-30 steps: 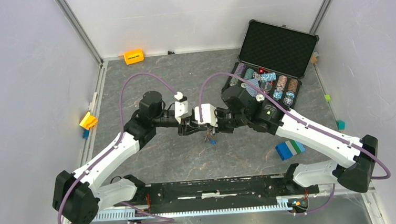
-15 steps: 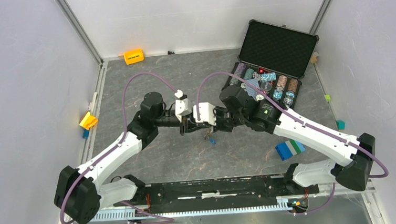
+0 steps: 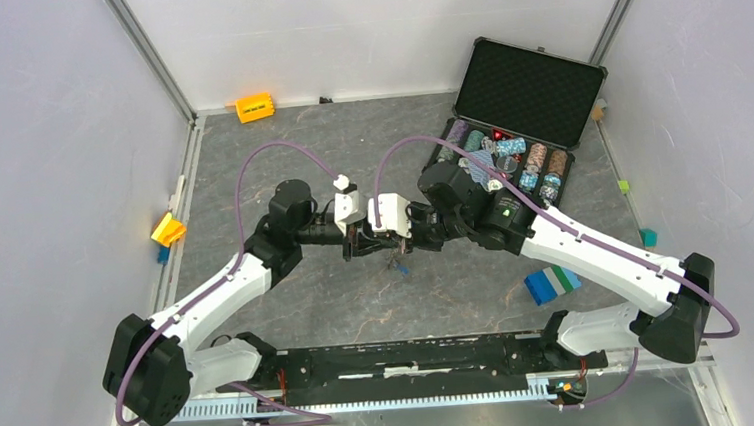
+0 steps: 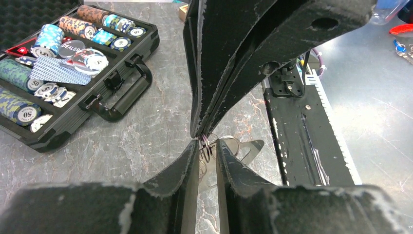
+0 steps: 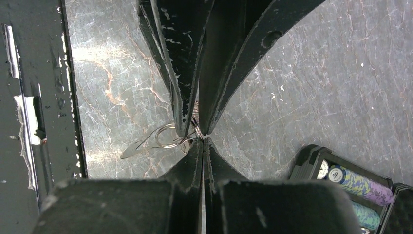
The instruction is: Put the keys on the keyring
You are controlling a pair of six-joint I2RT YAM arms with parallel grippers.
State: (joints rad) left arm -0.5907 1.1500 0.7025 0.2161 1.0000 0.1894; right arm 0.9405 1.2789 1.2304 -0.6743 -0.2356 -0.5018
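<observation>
- grip: right jaws are pressed fully together on the thin wire of the keyring point(image 4: 207, 146), which is held in the air above the bench point(image 4: 146, 146). left jaws meet them tip to tip, parted by a narrow gap around a coil of the keyring, still closing and not yet pinching it.
- slip risk: the wire is thin and smooth and sits at the very tips, so a small twist or pull from either side could pop it out of one pair of jaws.
- crowding: the two sets of tips almost touch. a push forward could knock them together and bend or spring the coil.
- key point(image 4: 249, 147): a silvery blade pokes out just beside the keyring, and a blue key head point(image 3: 404, 268) hangs below the jaws. i cannot tell whether either is fully threaded; if not, a jolt could drop it to the bench.
- view: the jaws hide the split in the keyring, so a misfeed would be hard to catch.
- writing: in the open case point(image 4: 58, 131), a round chip point(image 4: 72, 48) reads "dealer" and a striped chip point(image 4: 20, 113) shows "50". no brand is legible.
</observation>
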